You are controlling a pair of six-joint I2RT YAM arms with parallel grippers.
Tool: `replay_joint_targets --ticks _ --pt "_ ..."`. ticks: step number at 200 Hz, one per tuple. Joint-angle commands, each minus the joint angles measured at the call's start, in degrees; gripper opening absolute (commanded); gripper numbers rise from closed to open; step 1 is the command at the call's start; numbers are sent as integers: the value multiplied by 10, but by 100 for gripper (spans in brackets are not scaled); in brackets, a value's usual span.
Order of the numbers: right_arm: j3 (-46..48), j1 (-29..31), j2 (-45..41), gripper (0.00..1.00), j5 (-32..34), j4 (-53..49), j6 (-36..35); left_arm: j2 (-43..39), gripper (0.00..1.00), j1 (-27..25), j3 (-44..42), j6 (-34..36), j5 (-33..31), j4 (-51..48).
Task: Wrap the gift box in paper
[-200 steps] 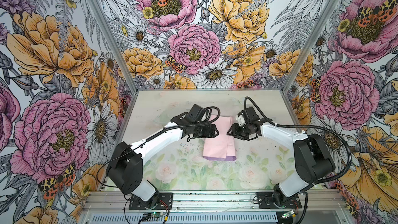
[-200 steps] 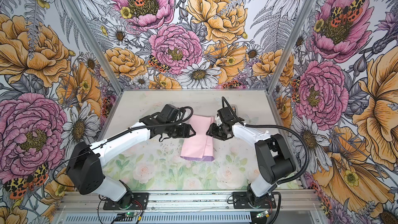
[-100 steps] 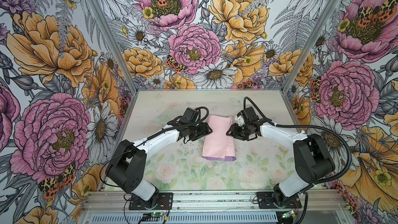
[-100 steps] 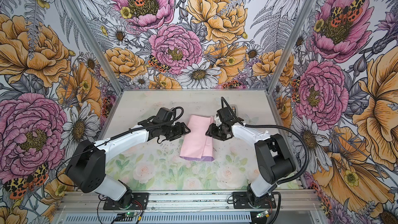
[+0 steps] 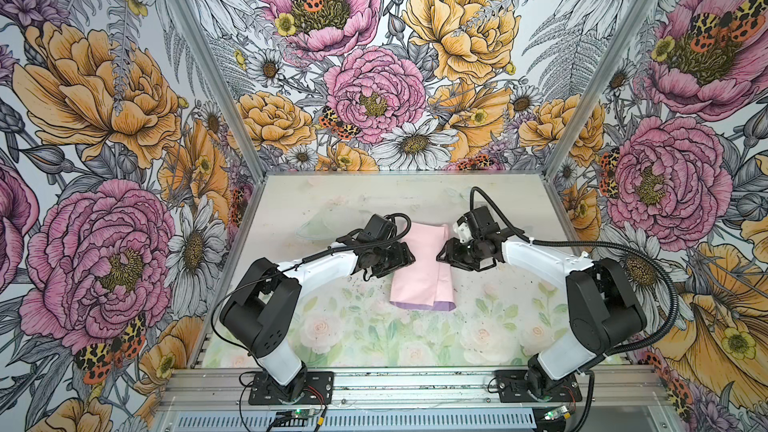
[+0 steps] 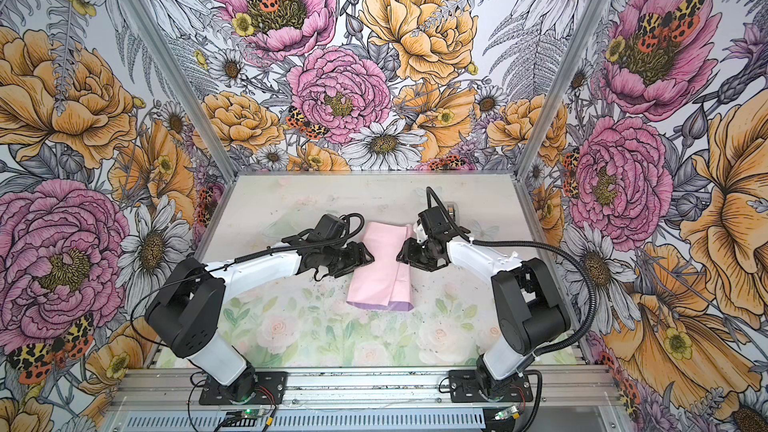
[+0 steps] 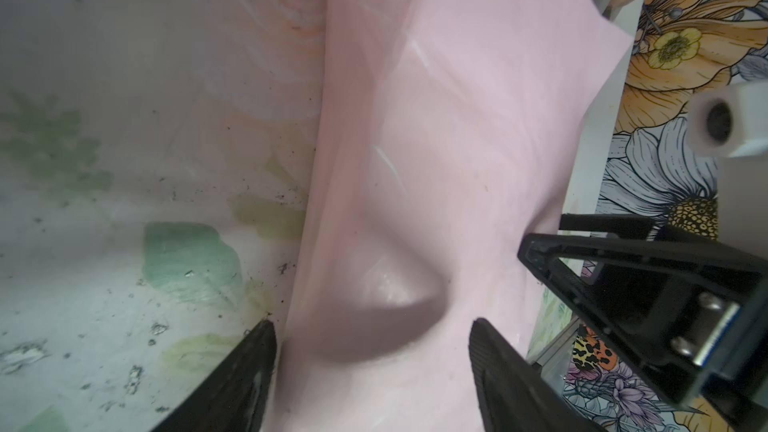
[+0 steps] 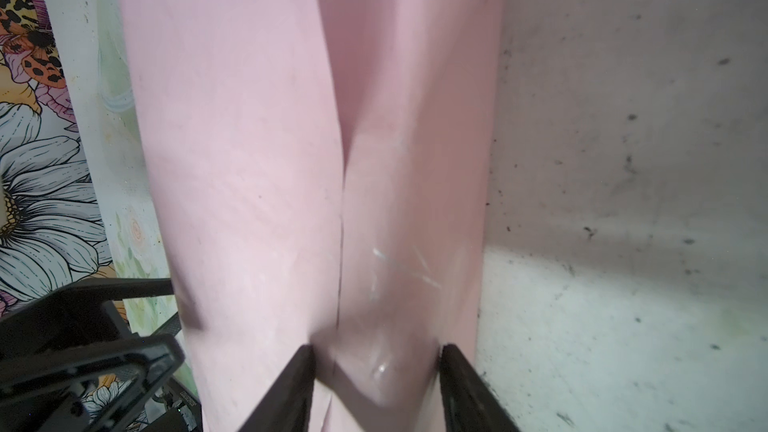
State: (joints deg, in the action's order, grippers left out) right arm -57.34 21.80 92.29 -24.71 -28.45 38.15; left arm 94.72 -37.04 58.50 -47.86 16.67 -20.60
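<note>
Paper (image 5: pixel 417 272) lies folded over the hidden gift box, middle of the table (image 5: pixel 365 197). Left gripper (image 7: pixel 372 326) stands with jaws apart; right gripper (image 8: pixel 376 351) hugs a wrapped bump (image 8: pixel 374 371), grip uncertain. Squeeze both sides evenly, holding the overlap seam (image 8: pixel 341 222) flat.

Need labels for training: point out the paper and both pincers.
paper (image 5: pixel 415 288), in a top view, pink upper face.
left pincer (image 7: pixel 372 324), left wrist view, midway between fingertips.
right pincer (image 8: pixel 376 349), right wrist view, midway between fingertips.
</note>
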Motion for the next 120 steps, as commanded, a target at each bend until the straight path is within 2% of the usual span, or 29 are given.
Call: replay_joint_targets --ticks 1,16,37,87,120 --pt "-21 4 -4 56 -13 -5 5 5 75 -6 15 -13 3 28" --pt "-22 4 -10 64 -22 -4 9 3 75 -9 20 -18 4 28" --pt "-25 4 -20 67 -41 -4 18 -1 76 -13 23 -27 1 28" --pt "-17 6 -9 67 -31 -5 19 3 75 -21 23 -25 -5 29" --pt "-23 17 -2 63 -24 -6 20 2 75 -21 31 -28 -5 28"
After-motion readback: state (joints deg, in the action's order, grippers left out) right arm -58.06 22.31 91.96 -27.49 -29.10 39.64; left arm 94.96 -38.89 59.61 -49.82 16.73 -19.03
